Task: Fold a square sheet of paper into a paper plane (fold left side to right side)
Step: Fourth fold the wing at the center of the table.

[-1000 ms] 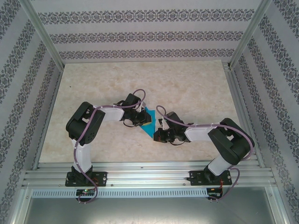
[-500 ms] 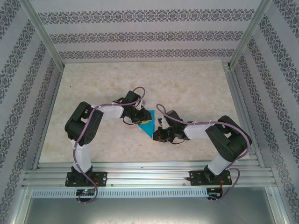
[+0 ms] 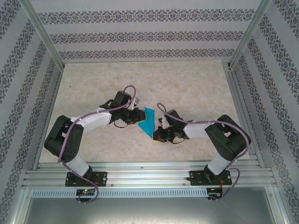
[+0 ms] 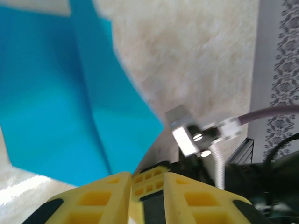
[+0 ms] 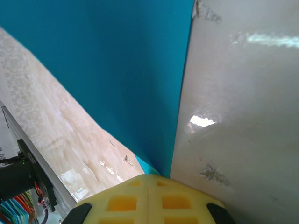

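The square sheet of paper lies mid-table, bright blue and folded into a narrow pointed shape with a crease. My left gripper sits just left of it. Its yellow jaws stand a little apart with nothing between them, and the paper's corner ends at the left fingertip. Through that gap I see the right gripper's yellow fingers. My right gripper is at the paper's near tip. It is shut, and the blue corner runs under its fingertips.
The marble-patterned tabletop stretches beyond both arms. Aluminium rails run along the near edge and frame posts stand at the sides. Patterned walls enclose the table. The left arm's cable loops above its wrist.
The left arm has swung its elbow down and to the left. Its gripper has drawn left off the paper, which now shows more fully. The right arm has stayed put.
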Controlling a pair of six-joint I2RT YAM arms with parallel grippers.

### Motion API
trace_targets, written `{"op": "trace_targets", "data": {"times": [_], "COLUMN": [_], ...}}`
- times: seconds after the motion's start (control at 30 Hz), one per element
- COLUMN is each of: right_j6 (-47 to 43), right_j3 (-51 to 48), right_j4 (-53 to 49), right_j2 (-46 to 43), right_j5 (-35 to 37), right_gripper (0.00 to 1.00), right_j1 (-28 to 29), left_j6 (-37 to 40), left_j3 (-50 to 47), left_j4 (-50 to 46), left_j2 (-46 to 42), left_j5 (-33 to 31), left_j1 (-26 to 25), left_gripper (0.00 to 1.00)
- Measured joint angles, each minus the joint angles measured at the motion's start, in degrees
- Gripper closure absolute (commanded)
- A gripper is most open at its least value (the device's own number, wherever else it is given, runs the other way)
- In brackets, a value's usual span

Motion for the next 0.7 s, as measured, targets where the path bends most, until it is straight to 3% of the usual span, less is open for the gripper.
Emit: {"op": "trace_targets", "data": {"times": [0.27, 0.7], "right_j6": [0.0, -0.2], "right_j3": [0.6, 1.6], "right_j4": [-1.0, -3.0], "right_j2": [0.1, 0.4], "right_j5": [-0.1, 0.0], "right_gripper": [0.99, 0.99], "right_j1": [0.0, 0.0], "left_j6": [-3.9, -7.5], "left_j3": [-2.6, -1.0], "left_j4": [8.0, 13.3], "left_j2": [4.9, 12.2], "left_j5": [2.4, 2.4], "left_j1": [-3.8, -4.4], "left_gripper": [0.79, 0.80]}}
